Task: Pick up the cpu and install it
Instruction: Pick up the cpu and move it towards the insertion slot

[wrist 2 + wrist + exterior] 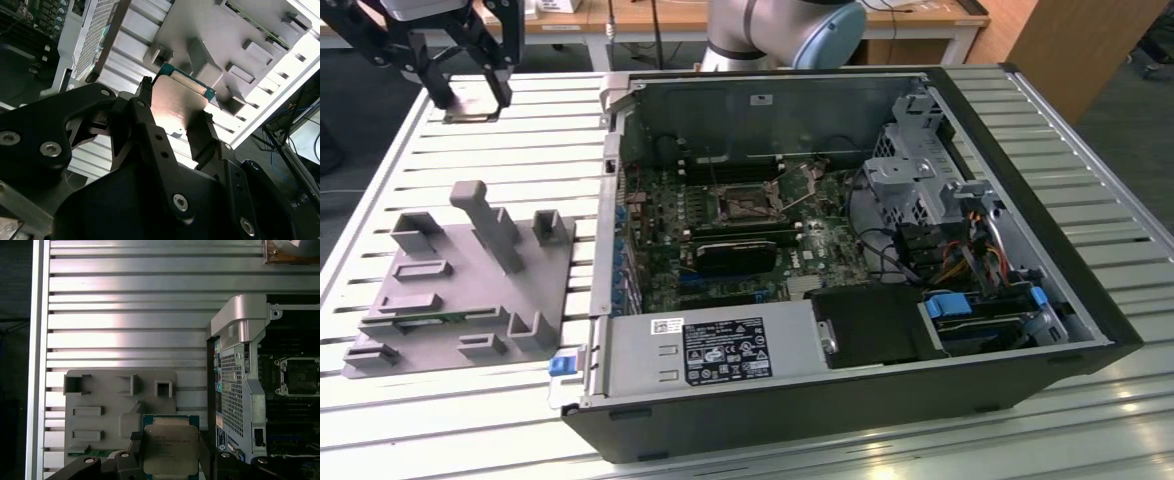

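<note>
The cpu (170, 450) is a small flat square chip with a silvery metal top and a green border. My gripper (170, 446) is shut on it, one black finger on each side. In the second wrist view the cpu (177, 100) sits between the fingertips (145, 90) of the gripper (175, 109), above the grey tray (235, 45). In the exterior view the gripper (467, 98) hangs over the slatted table at the far left, holding the cpu (471, 101) beyond the grey tray (454, 285). The motherboard socket (747, 205) lies open inside the computer case.
The open computer case (854, 250) fills the middle and the exterior view's right, with a power supply (707, 350) at its near side and drive cages (947, 230). The case's metal rear wall (235, 365) stands between the tray and the socket (300, 375).
</note>
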### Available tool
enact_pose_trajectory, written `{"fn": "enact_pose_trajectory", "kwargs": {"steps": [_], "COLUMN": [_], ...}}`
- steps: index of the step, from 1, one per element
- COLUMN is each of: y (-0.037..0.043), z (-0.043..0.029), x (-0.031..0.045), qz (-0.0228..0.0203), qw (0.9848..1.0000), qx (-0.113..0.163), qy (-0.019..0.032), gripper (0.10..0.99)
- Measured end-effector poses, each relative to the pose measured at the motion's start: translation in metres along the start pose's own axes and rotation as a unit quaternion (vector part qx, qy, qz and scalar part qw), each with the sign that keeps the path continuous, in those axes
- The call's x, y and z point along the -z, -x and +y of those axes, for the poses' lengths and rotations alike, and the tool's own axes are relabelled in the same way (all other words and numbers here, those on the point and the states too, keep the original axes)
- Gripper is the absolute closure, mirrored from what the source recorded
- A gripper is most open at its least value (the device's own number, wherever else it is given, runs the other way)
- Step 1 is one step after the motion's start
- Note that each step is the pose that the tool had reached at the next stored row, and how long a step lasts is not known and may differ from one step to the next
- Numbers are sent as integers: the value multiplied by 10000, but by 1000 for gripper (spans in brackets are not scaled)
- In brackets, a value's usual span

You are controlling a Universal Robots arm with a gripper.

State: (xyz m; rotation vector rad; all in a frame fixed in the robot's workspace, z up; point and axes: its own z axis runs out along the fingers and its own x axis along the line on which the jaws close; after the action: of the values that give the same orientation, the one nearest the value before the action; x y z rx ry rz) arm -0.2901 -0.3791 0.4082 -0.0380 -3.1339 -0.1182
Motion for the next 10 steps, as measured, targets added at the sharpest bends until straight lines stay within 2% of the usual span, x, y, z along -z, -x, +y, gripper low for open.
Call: {"fn": "enact_pose_trajectory", "kwargs": {"steps": [10], "y": [101], "z": [31], "x": [-2], "qz": [0], "qw": [10000], "qx": [0], "qy": [0], "gripper": [557]}}
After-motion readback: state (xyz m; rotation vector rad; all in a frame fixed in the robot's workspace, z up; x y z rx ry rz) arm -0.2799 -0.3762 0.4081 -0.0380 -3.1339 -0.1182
